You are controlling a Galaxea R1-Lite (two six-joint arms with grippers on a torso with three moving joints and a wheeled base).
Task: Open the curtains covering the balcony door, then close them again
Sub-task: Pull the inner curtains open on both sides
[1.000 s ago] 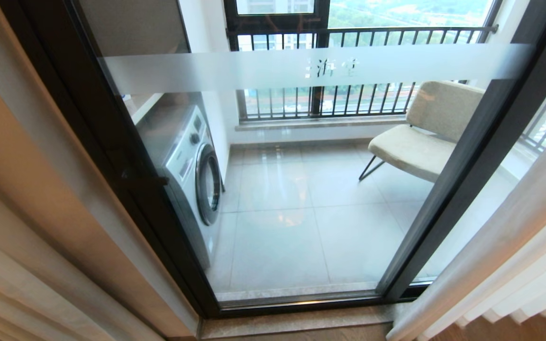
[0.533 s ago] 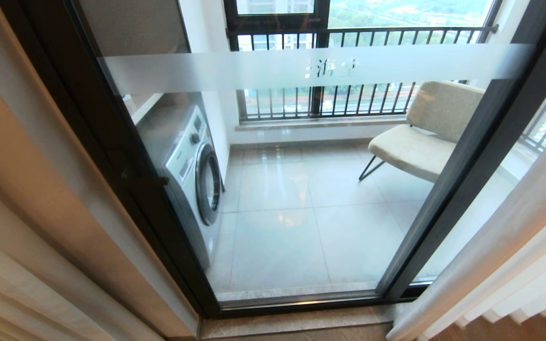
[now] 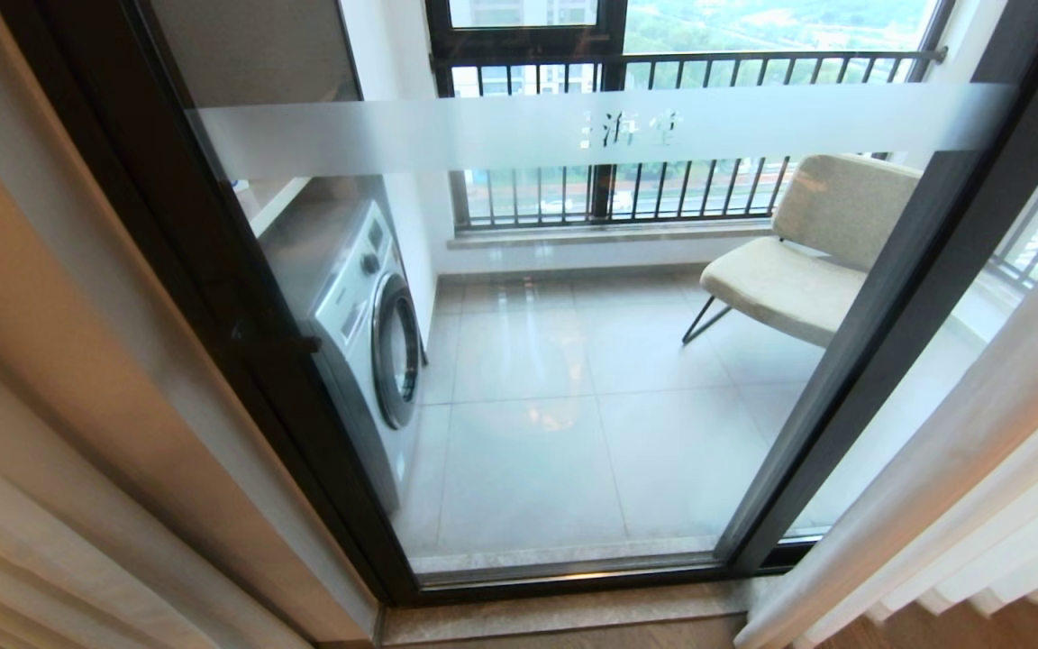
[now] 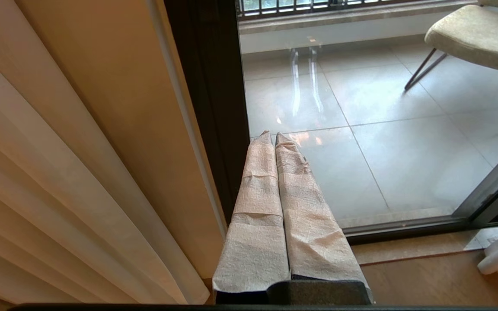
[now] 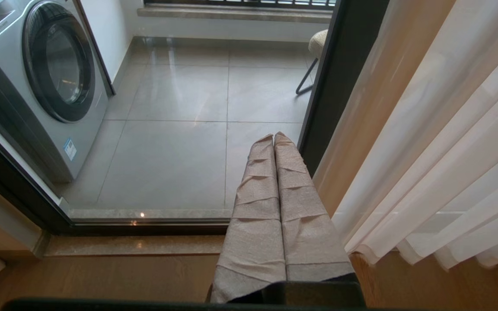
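Note:
The curtains hang drawn to both sides of the balcony door: the left curtain [image 3: 23, 433] [image 4: 59, 164] and the right curtain [image 3: 978, 478] [image 5: 439, 142], both beige with a sheer white layer. Between them the balcony door [image 3: 573, 406] stands uncovered, glass in thick dark frames with a frosted band [image 3: 591, 131]. Neither arm shows in the head view. My left gripper [image 4: 273, 134] is shut and empty, its tape-wrapped fingers pressed together, low beside the left curtain. My right gripper [image 5: 273, 136] is likewise shut and empty, beside the right curtain.
Behind the glass are a washing machine [image 3: 366, 333] at the left, a padded chair [image 3: 798, 261] at the right and a railed window [image 3: 663, 135] at the back. A stone sill [image 3: 564, 613] and wood floor [image 5: 102, 276] lie before the door.

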